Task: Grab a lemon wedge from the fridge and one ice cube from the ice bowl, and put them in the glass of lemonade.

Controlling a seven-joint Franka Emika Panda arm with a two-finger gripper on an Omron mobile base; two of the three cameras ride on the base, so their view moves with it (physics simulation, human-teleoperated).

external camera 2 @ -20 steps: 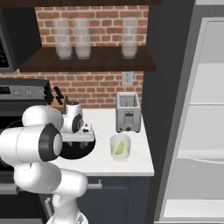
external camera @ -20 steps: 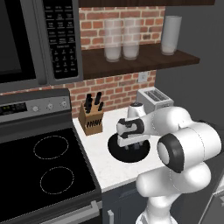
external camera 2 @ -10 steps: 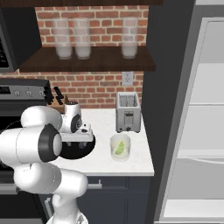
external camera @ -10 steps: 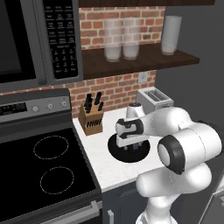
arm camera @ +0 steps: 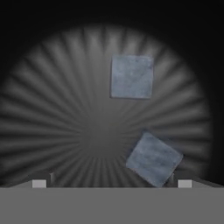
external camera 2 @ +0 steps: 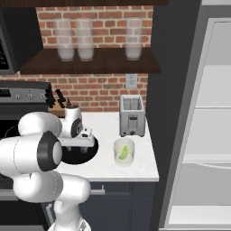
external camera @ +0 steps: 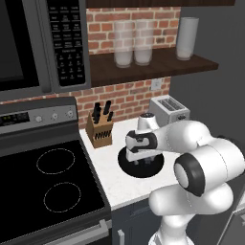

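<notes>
A toaster (external camera 2: 132,115) and knife block (external camera: 99,130) stand on the counter (external camera 2: 144,164); 3 tall glasses (external camera: 133,43) line the shelf (external camera: 143,69).

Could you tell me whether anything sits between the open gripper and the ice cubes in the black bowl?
Nothing visible does: the open gripper looks straight down into the ice bowl, both ice cubes uncovered.

My two base cameras look forward and down from behind the arm, sharing the counter (external camera: 112,172) and toaster (external camera 2: 132,116); my hand camera stares closely into the black dish (arm camera: 52,109).
</notes>
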